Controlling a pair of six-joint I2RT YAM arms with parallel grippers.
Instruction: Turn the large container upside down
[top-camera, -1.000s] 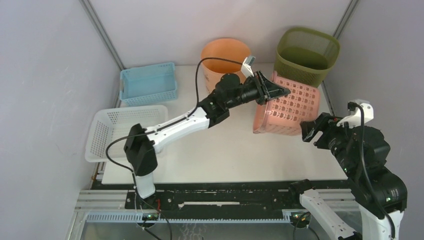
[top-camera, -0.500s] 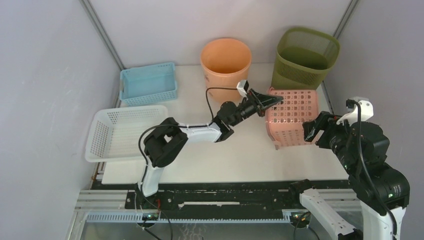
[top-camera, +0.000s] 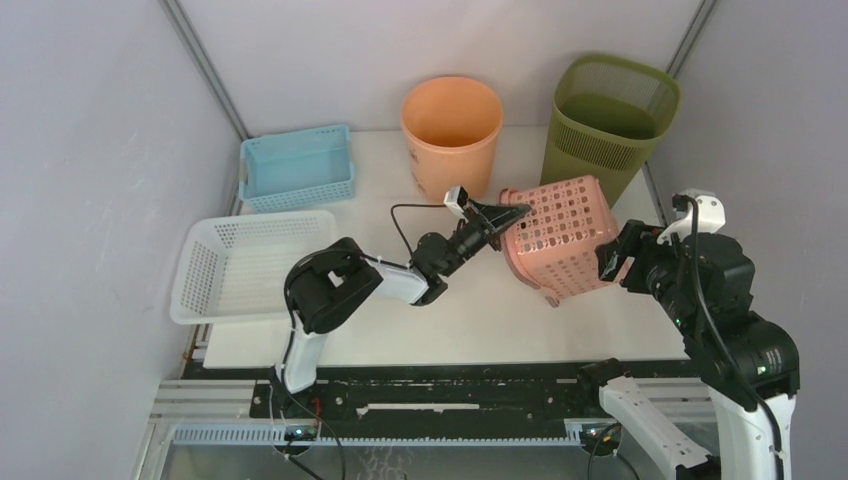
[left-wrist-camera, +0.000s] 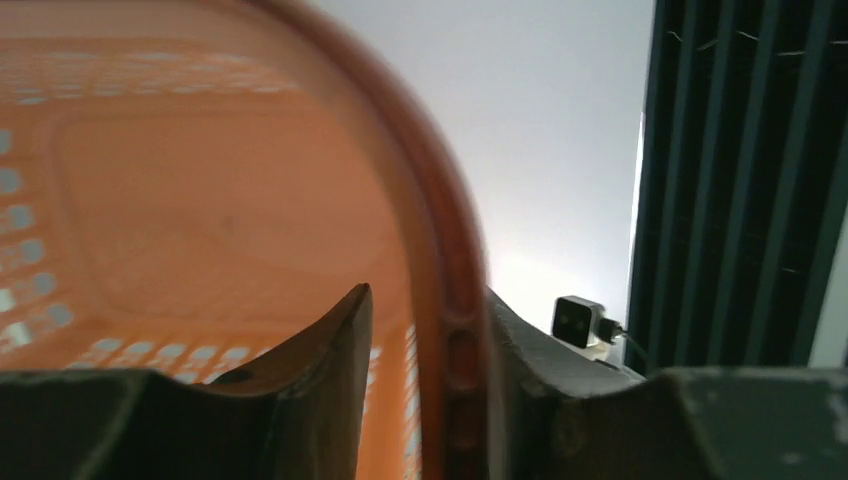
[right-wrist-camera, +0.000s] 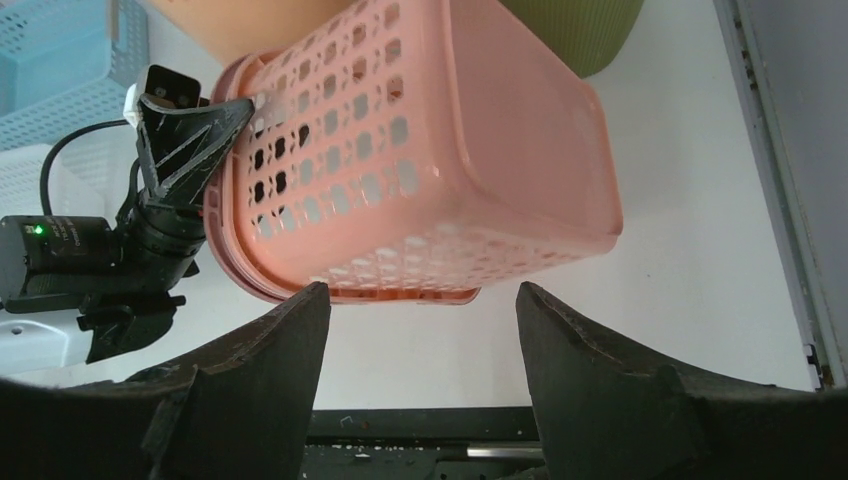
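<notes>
Pink basket (top-camera: 560, 240) is the large container; it sits on the white bench (top-camera: 430, 310) just in front of the orange bucket (top-camera: 452, 120) and a little to that bucket's right, close to it but not touching

Basket is tipped over, neither upright nor inverted: mouth turned to the left toward the left arm, solid base turned to the right and upward. Low side of the rim (right-wrist-camera: 330, 290) is down at the bench; contact there not clear

Left fingers (top-camera: 513, 212) are opening around the basket's rim, 1 inside the basket and 1 outside, at the rim's top edge on the side nearest the bucket. Left wrist view shows the orange-pink rim (left-wrist-camera: 445, 290) running between the 2 dark fingers

Right fingers (top-camera: 612, 262) are spread wide and hold nothing; they hang on the basket's far side from the bucket, near its base wall but apart from it

Green mesh bin (top-camera: 608, 115) stands to the bucket's right at the back. Blue basket (top-camera: 297, 165) lies to the bucket's left; white basket (top-camera: 250, 262) is farther left and nearer the arm bases
</notes>
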